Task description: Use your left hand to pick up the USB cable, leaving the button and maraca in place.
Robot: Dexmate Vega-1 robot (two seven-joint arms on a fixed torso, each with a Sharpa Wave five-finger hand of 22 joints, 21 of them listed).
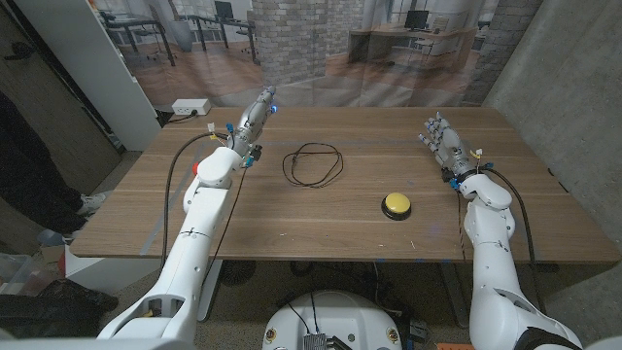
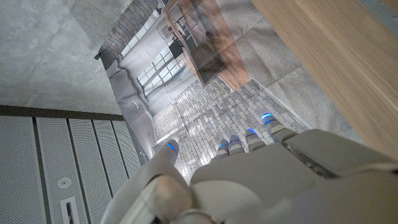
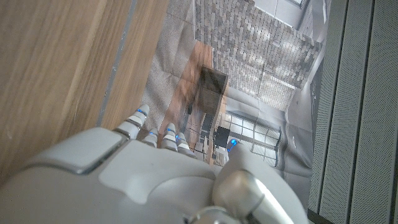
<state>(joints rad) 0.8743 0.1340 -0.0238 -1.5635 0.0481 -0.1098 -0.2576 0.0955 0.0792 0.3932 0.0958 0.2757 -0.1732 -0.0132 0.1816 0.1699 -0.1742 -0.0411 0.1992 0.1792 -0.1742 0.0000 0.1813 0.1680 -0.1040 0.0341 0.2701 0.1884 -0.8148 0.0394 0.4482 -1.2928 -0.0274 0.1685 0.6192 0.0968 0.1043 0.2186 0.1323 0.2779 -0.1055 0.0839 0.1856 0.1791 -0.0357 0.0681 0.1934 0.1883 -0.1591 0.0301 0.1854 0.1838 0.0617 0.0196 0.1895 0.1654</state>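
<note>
We see the left hand (image 1: 255,119) over the far left part of the wooden table (image 1: 292,228), its fingers stretched out straight and close side by side toward the far edge, holding nothing. In the left wrist view the same hand (image 2: 261,186) shows its palm side, the fingertips (image 2: 249,138) lit blue and pointing at the brick-patterned backdrop (image 2: 205,118), with nothing between thumb and fingers.

Just to the right of that hand, a little nearer to the robot, we find the USB cable (image 1: 313,163), a thin black cord coiled in a loose ring that lies flat on the wood. It is near the left hand but apart from it; no finger touches it.

Further right and nearer the front edge sits the button (image 1: 396,204), a yellow dome on a dark base, well apart from the cable.

The right hand (image 1: 445,144) stands at the far right of the table, fingers extended and slightly spread, holding nothing. Its wrist view shows its palm side with empty fingers.
</note>
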